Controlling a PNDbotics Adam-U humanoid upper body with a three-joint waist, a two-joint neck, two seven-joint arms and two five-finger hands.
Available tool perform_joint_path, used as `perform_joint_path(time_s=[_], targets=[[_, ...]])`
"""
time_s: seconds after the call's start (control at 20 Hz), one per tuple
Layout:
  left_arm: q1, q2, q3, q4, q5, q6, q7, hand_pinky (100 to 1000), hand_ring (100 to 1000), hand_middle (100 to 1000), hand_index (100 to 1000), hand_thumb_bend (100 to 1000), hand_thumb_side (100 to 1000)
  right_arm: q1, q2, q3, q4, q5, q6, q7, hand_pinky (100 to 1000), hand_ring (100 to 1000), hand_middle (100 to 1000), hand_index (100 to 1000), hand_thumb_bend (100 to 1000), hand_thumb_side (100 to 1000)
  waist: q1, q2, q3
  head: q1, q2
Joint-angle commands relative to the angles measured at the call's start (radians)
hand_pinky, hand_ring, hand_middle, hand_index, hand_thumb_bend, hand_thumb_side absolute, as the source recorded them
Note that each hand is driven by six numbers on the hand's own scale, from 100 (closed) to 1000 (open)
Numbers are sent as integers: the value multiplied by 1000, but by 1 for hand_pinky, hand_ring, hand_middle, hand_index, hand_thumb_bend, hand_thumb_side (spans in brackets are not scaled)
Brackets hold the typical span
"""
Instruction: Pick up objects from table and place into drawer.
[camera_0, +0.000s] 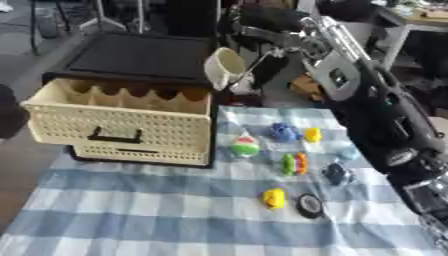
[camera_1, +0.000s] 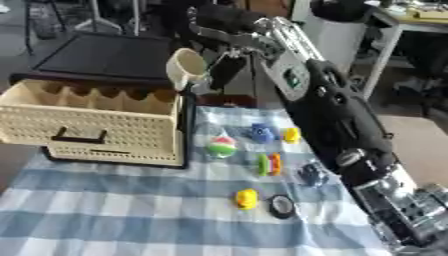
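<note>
Covering the worktop (camera_0: 131, 210) is a blue-and-white checked cloth, and at its far left sits a black-framed cabinet (camera_0: 144, 57) with its upper cream drawer (camera_0: 122, 117) pulled out and open at the top. Across the right side the right arm (camera_0: 385, 115) stretches up and away, black with silver joints, and blocks the far right edge of the cloth. Its right hand (camera_1: 223, 62) is near the drawer's far right corner with fingers curled round a cream cup (camera_1: 185, 67), tilted so its mouth faces the camera, held above the cabinet's edge.

Small things lie near the middle right of the cloth: a red, white and green ball (camera_0: 245, 146), a blue toy (camera_0: 283, 132), a small yellow piece (camera_0: 312, 134), a green and orange pair (camera_0: 294, 163), a dark blue piece (camera_0: 335, 173), a black ring (camera_0: 309, 205) and a yellow toy (camera_0: 275, 198).
</note>
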Motion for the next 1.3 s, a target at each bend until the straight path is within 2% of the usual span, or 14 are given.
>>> perform_joint_path(time_s=[0.05, 0.35, 0.6, 1.0, 1.3], targets=[[-28, -6, 5, -18, 7, -1, 14, 100, 100, 100, 678, 825, 1000, -28, 16, -13, -27, -3, 3, 12, 100, 204, 422, 672, 529, 369, 11, -8, 15, -21, -19], [-42, -19, 7, -23, 12, -1, 26, 100, 100, 100, 681, 828, 1000, -23, 38, -17, -27, 2, 7, 28, 100, 205, 428, 671, 522, 372, 12, -1, 52, -44, -33], [-44, -20, 7, -23, 13, -1, 24, 100, 100, 100, 680, 828, 1000, -19, 40, -25, -2, 26, 10, 27, 100, 207, 437, 670, 522, 372, 11, 2, 55, -46, -38], [-45, -22, 6, -26, 14, -2, 21, 100, 100, 100, 680, 828, 1000, -21, 44, -59, 64, 103, 25, -30, 100, 207, 439, 670, 525, 372, 14, 8, 61, -51, -47], [-45, -21, 7, -27, 14, -1, 19, 100, 100, 100, 680, 830, 1000, -22, 48, -68, 94, 134, 20, -54, 100, 233, 531, 732, 601, 428, 16, 11, 60, -51, -46]])
